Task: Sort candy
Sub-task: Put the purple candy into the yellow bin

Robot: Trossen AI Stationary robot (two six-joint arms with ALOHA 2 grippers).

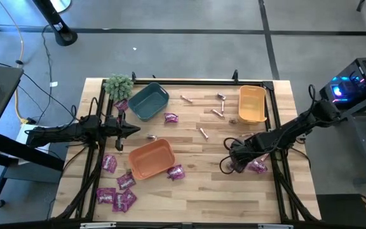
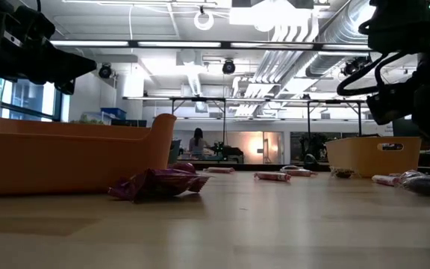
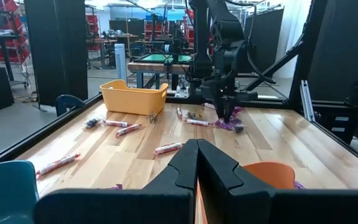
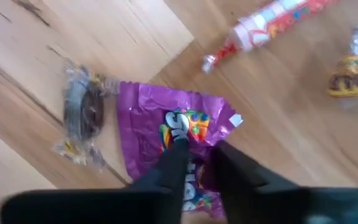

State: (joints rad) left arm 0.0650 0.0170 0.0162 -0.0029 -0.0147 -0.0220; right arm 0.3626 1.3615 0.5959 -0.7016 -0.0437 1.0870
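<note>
My right hand (image 4: 197,155) is down on the bench (image 1: 202,184), its two dark fingers (image 4: 174,163) straddling the middle of a shiny magenta-purple candy packet (image 4: 166,134) with a narrow gap between them. They look pinched onto the wrapper, though I cannot tell for sure that the grip has bitten. I judge this to be the pick step of the sort.

Just beside the hand lies a tiny dark brownish candy in a clear twisted wrapper (image 4: 82,112). Ahead of the fingertips is a slim pink stick-shaped candy (image 4: 266,28), apart from the packet.

Next I need to lift straight up, check that only the packet comes away, then carry it to a bin. The yellow plastic bin (image 1: 251,104) is the nearest; I cannot tell which bin takes this kind.

My left hand (image 3: 197,163) waits clenched and empty, well apart, near the orange plastic bin (image 1: 151,159).
</note>
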